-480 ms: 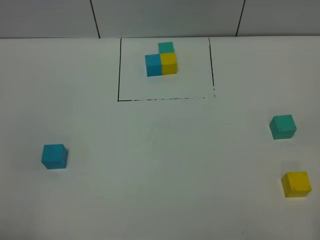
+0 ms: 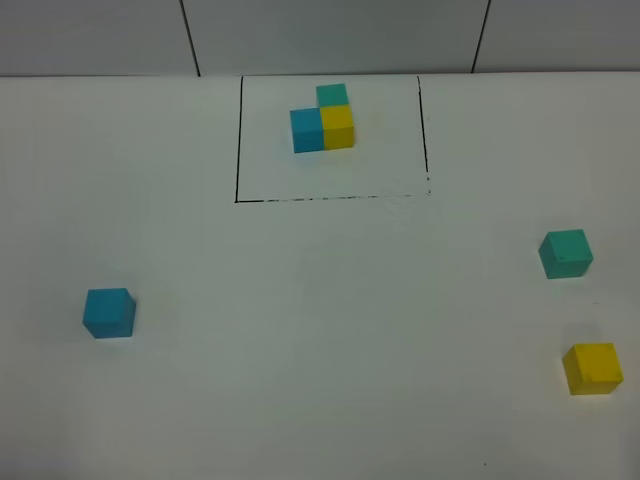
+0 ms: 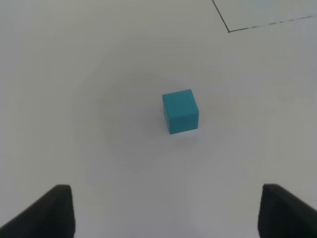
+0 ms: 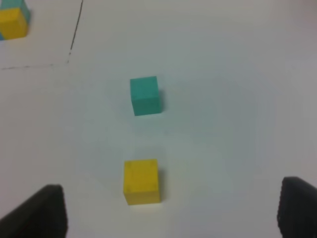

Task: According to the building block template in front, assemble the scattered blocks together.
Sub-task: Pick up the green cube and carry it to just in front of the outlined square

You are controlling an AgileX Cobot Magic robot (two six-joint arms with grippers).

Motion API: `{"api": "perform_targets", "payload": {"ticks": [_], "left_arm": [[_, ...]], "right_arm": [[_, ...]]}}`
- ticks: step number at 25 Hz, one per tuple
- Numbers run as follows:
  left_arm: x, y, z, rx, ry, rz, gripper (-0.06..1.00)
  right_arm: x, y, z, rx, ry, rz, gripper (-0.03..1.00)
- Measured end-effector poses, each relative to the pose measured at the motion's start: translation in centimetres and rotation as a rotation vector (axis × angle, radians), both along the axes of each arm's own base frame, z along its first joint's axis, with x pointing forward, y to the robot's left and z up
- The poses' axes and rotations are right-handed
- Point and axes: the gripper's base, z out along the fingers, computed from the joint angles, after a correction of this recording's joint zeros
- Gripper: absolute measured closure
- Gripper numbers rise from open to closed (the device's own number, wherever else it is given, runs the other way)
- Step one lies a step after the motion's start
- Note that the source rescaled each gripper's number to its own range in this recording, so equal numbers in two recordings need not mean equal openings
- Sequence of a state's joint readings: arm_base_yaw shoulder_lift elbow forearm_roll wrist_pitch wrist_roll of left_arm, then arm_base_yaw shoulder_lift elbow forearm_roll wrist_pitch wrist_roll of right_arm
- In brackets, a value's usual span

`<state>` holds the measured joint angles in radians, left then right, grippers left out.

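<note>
— At the far edge of the table [image 2: 320, 330], what sits inside the black-lined rectangle [image 2: 238, 150]?

— The building block template [image 2: 323, 120]: a blue cube and a yellow cube touching side by side, with a teal-green one touching the back of the yellow. It stands in the far part of the frame.

— And the loose ones?

— All outside the frame. The sky-blue cube [image 2: 108, 312] lies alone on the near left. The teal-green cube [image 2: 566, 253] and the yellow cube [image 2: 592, 367] are on the right, near each other but apart, the yellow nearer the front edge.

— The arms?

— The left gripper [image 3: 166, 198] hangs spread wide, clear of the sky-blue cube ahead of it. The right gripper [image 4: 172, 191] is spread too, short of the yellow cube.

— The surroundings?

— A plain white tabletop, and behind it a pale wall [image 2: 330, 35] with dark seams.
</note>
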<state>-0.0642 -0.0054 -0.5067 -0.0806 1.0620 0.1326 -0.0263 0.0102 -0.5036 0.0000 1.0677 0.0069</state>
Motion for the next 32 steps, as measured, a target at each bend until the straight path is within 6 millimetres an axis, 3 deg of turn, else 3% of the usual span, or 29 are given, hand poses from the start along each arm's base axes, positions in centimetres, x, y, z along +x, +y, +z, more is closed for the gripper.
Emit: {"api": "perform_targets", "payload": {"ticks": [22, 24, 27, 32], "left_arm": [[0.0, 0.0, 0.0, 0.000, 0.000, 0.000, 0.09], [0.0, 0.0, 0.0, 0.000, 0.000, 0.000, 0.09], [0.0, 0.0, 0.0, 0.000, 0.000, 0.000, 0.09], [0.0, 0.0, 0.0, 0.000, 0.000, 0.000, 0.09]], "right_arm": [[0.3, 0.0, 0.4, 0.009, 0.002, -0.005, 0.24], [1.2, 0.0, 1.6, 0.037, 0.014, -0.020, 0.24], [4.3, -0.1, 2.9, 0.086, 0.120, -0.045, 0.21], [13.2, -0.2, 1.6, 0.093, 0.451, -0.054, 0.10]]}}
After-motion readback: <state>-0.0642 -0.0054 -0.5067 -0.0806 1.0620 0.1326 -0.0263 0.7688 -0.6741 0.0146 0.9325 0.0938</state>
